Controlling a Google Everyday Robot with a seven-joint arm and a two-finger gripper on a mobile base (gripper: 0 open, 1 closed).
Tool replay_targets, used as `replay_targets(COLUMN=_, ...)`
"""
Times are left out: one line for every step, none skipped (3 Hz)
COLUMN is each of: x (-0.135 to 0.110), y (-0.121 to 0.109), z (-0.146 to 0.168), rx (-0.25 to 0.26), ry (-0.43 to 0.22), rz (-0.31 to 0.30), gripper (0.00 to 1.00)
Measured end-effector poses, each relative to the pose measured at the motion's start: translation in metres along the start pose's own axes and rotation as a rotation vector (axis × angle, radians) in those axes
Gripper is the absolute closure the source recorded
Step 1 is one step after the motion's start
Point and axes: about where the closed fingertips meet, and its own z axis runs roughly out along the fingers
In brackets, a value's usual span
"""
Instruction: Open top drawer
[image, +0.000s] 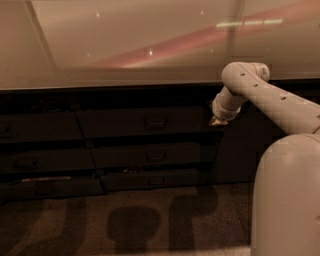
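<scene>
Dark grey-brown and rigid, the top drawer (112, 122) sits shut just under the counter (125, 60), front facing the room, long axis horizontal. Expect a stiff, fairly heavy pull; take hold at the central loop handle (155, 121). The gripper (218, 121) hangs by the drawer's right end, clear of the handle; spread or pressed together cannot be told.

Speckled brown floor (125, 220) runs below the dark drawer cabinet (60, 127), a pale glossy countertop (125, 45) capping it; the robot's gripper (218, 121) hangs by the cabinet's upper right.
</scene>
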Motion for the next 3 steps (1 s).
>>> replay_targets(x=0.0000, y=0.0000, z=0.0001, rx=0.000, ry=0.000, rz=0.000, gripper=1.00)
replay_targets(x=-0.0001, y=0.0000, z=-0.0002, rx=0.000, ry=0.000, rz=0.000, gripper=1.00)
replay_targets(x=-0.0005, y=-0.0008, z=-0.0037, rx=0.000, ry=0.000, rz=0.000, gripper=1.00)
